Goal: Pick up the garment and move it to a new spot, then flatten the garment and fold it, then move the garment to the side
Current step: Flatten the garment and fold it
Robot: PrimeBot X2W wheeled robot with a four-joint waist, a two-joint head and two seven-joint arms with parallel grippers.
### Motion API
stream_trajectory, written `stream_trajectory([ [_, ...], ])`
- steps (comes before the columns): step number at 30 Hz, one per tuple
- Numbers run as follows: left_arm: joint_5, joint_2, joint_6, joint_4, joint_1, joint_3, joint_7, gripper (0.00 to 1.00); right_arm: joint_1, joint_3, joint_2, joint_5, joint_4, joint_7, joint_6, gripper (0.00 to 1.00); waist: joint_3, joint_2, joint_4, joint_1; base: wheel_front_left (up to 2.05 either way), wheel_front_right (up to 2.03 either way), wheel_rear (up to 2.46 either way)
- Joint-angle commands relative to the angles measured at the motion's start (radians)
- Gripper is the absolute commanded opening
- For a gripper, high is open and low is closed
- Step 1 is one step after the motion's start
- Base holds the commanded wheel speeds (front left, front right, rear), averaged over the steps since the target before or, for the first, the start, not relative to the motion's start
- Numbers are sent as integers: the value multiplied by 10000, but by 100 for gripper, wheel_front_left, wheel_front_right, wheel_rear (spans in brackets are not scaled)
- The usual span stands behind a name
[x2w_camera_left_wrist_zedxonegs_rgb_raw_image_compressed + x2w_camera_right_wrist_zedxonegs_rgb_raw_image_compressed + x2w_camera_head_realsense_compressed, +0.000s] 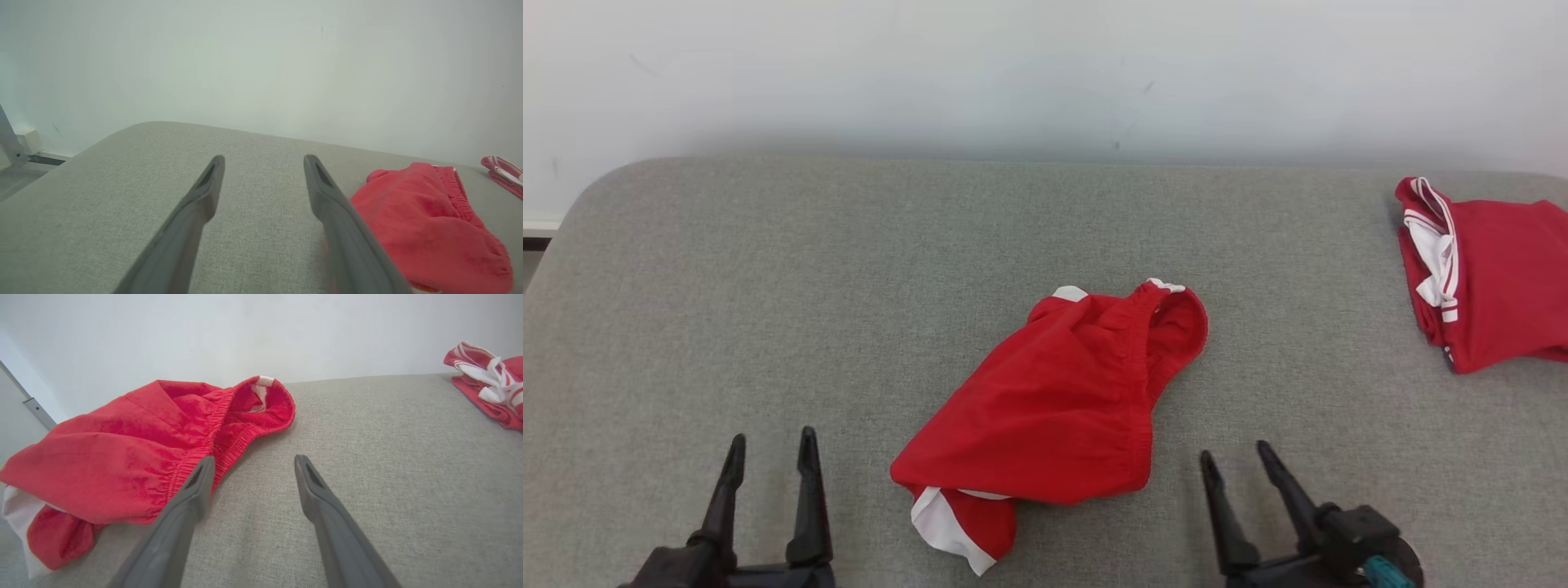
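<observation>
Grey padded surface (pixel 768 269); red garment (pixel 1054 400) crumpled near its centre (white trim at the near end), between the grippers; second red-and-white garment (pixel 1494 286) at far right; left gripper (pixel 770 445) and right gripper (pixel 1233 453), both spread wide, empty, just beside the cloth.

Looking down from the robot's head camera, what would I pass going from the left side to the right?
left gripper, jaws open → crumpled red shorts → right gripper, jaws open → folded red and white garment at the right edge.
</observation>
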Motion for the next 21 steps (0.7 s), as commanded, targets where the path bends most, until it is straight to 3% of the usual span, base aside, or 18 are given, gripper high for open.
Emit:
stream_trajectory([
  [1,207,-96,-77,42,101,160,-23,100,-139,199,7,-55,96,-2,-23,100,20,0,69,1,0,0,0],
  [7,368,-392,-277,290,282,594,-24,100,-575,1026,2,201,884,-2,-23,100,-6,0,306,1,0,0,0],
  [16,271,-513,-431,622,275,546,-25,100,-1703,2207,-185,1142,3125,-2,-23,100,-159,0,881,1,0,0,0],
  [17,227,-510,-460,688,259,537,-25,100,-1808,2277,-216,1236,3253,-3,-23,90,-183,0,939,1,0,0,0],
  [18,180,-510,-484,732,239,527,-25,100,-1926,2336,-252,1328,3347,-2,-23,13,-207,0,977,1,0,0,0],
  [19,148,-513,-497,770,240,513,-25,100,-1984,2380,-283,1418,3420,-2,-23,0,-244,0,1001,1,0,0,0],
  [21,95,-514,-470,846,324,479,-25,100,-2013,2428,-353,1527,3487,-3,-23,0,-328,0,1011,1,0,0,0],
])
